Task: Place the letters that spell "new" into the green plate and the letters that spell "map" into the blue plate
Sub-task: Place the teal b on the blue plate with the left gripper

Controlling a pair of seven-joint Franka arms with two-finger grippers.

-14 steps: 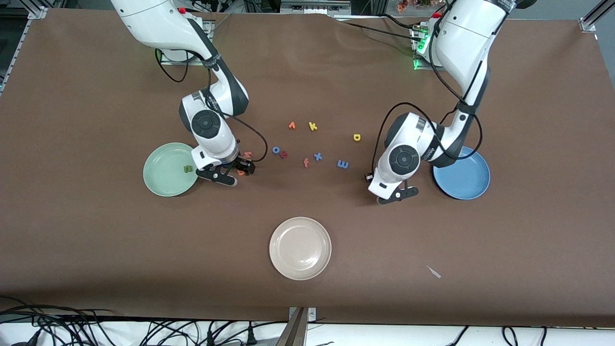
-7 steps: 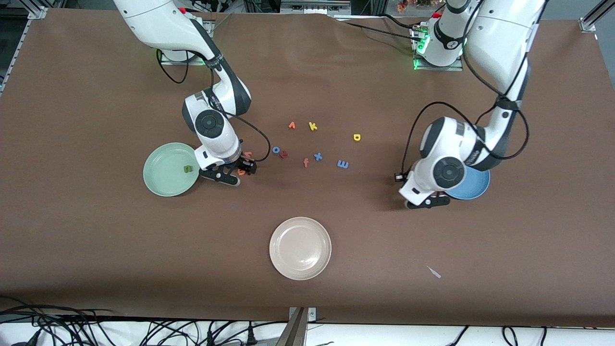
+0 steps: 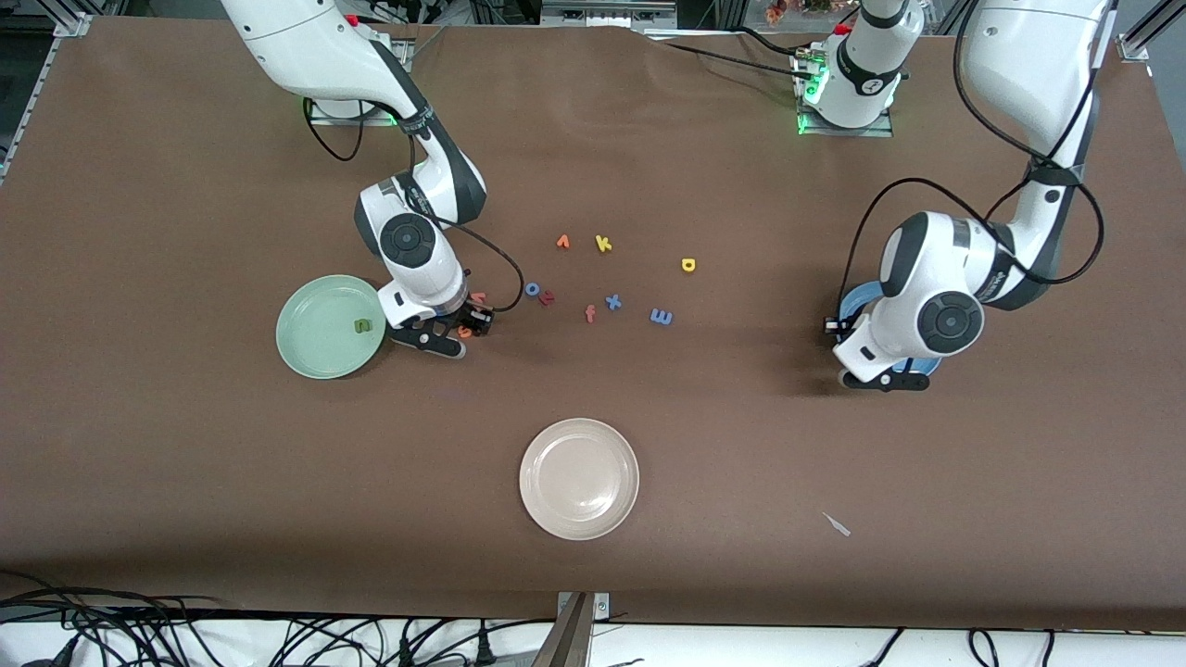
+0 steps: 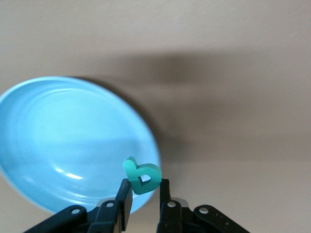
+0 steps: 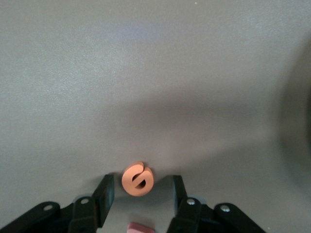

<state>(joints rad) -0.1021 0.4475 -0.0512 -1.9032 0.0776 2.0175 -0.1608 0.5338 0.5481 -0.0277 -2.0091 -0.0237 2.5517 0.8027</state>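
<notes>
The teal "a" (image 4: 142,177) is pinched in my left gripper (image 4: 144,187), which hangs over the rim of the blue plate (image 4: 58,145). In the front view the left gripper (image 3: 885,375) hides most of that plate (image 3: 848,301). My right gripper (image 5: 141,187) is down at the table, open, with the orange "e" (image 5: 137,179) between its fingers and a gap on each side. The salmon "w" (image 3: 478,297) lies beside the right gripper (image 3: 454,332). The dark green "n" (image 3: 362,325) lies in the green plate (image 3: 315,347). The blue "m" (image 3: 661,317) and yellow "p" (image 3: 688,265) lie on the table.
Mid-table are loose letters: yellow "k" (image 3: 603,244), orange "v" (image 3: 562,242), blue "x" (image 3: 612,301), salmon "f" (image 3: 590,314), a blue "o" (image 3: 533,289) and a red letter (image 3: 548,297). A cream plate (image 3: 579,478) sits nearer the front camera.
The left arm has swung toward its own end of the table, carrying the teal "a" over the blue plate. The right gripper has stayed low at the orange "e".
</notes>
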